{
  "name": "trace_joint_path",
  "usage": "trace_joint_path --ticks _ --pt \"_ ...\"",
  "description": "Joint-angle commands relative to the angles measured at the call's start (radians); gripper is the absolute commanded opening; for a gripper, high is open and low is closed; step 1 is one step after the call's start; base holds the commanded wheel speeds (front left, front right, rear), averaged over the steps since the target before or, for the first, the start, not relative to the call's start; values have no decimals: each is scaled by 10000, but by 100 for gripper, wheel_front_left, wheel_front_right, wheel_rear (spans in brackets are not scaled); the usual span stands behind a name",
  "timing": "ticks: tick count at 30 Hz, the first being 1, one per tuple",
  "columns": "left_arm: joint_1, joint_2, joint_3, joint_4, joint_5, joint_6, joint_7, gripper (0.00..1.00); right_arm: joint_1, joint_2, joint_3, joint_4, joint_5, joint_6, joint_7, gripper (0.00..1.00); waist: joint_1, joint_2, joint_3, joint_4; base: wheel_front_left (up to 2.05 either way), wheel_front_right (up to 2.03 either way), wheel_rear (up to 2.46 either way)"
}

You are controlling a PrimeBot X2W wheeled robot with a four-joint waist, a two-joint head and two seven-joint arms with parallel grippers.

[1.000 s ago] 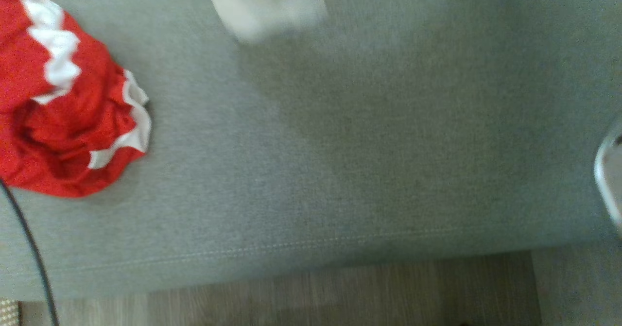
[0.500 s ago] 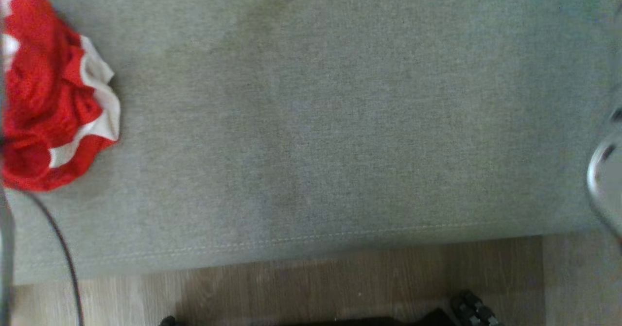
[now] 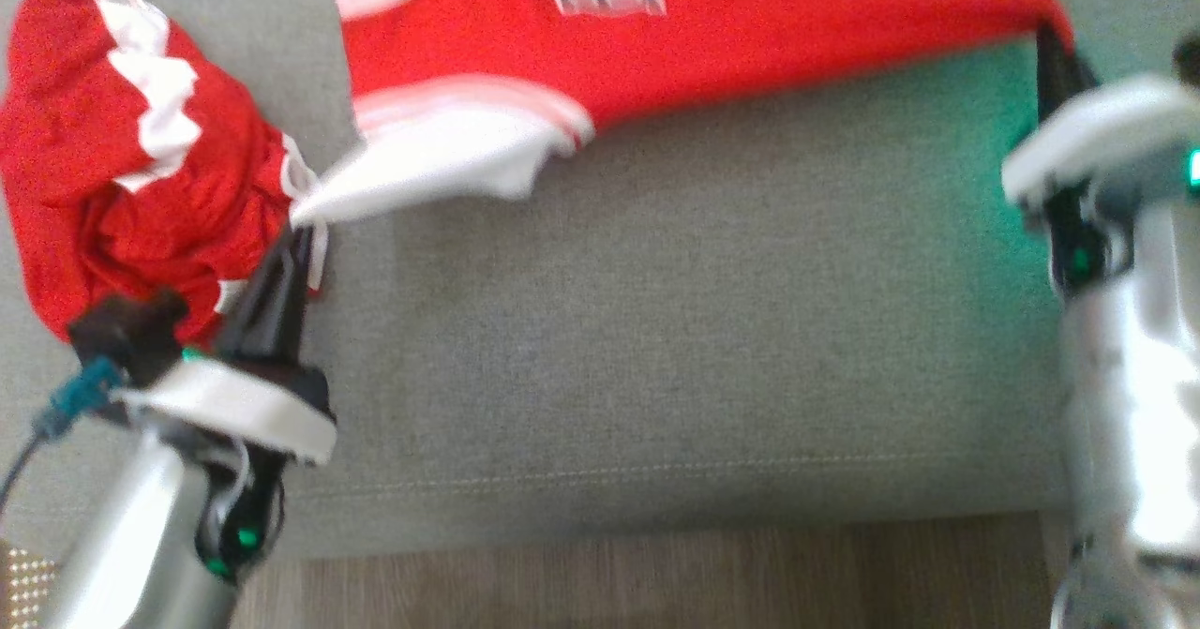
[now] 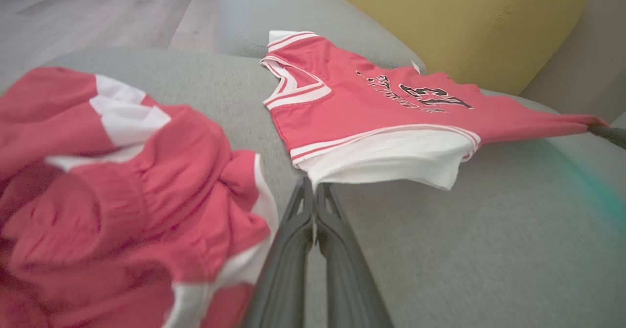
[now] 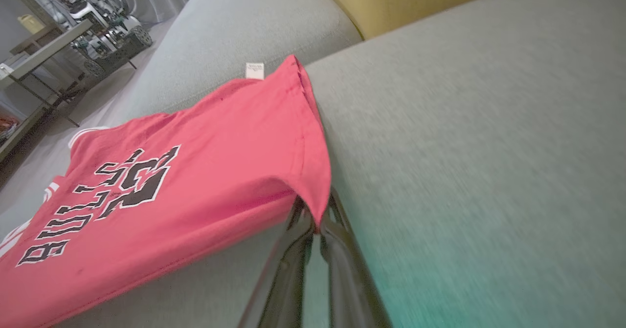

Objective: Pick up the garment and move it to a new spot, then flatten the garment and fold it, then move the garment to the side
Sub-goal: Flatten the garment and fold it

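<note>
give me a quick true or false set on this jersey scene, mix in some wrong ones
1. The left gripper and the right gripper are each shut on the jersey. True.
2. The jersey lies folded in a neat stack. False: it is spread out, stretched between the two grippers.
3. Crumpled red shorts lie on the sofa beside the left gripper. True.
4. The cushion at the back is blue. False: it is yellow.

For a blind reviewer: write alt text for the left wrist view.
The shut left gripper pinches the white edge of a red jersey stretched over a grey sofa; the right gripper holds its far corner. A crumpled red garment lies at the view's left, a yellow cushion behind.
</note>
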State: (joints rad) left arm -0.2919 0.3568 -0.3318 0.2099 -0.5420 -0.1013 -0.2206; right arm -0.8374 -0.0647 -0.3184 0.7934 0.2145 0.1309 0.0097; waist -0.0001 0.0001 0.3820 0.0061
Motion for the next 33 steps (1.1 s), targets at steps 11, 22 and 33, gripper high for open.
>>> trace_joint_path --ticks 11,22,33 --pt "2030 -395 227 -790 -476 663 -107 0 4759 132 -511 -4890 1444 -2 1835 0 1 -1 -1673 251 0 0 0" --pt "3618 -436 8 -2128 -395 1411 107 0 7117 143 -853 -6873 2473 -2 2454 0 1 -1 -2054 147 0 0 0" --pt "3511 -176 -35 -3313 -511 1507 765 0 7115 144 -1244 -7226 2518 -2 2685 0 1 -1 -1709 336 0 0 0"
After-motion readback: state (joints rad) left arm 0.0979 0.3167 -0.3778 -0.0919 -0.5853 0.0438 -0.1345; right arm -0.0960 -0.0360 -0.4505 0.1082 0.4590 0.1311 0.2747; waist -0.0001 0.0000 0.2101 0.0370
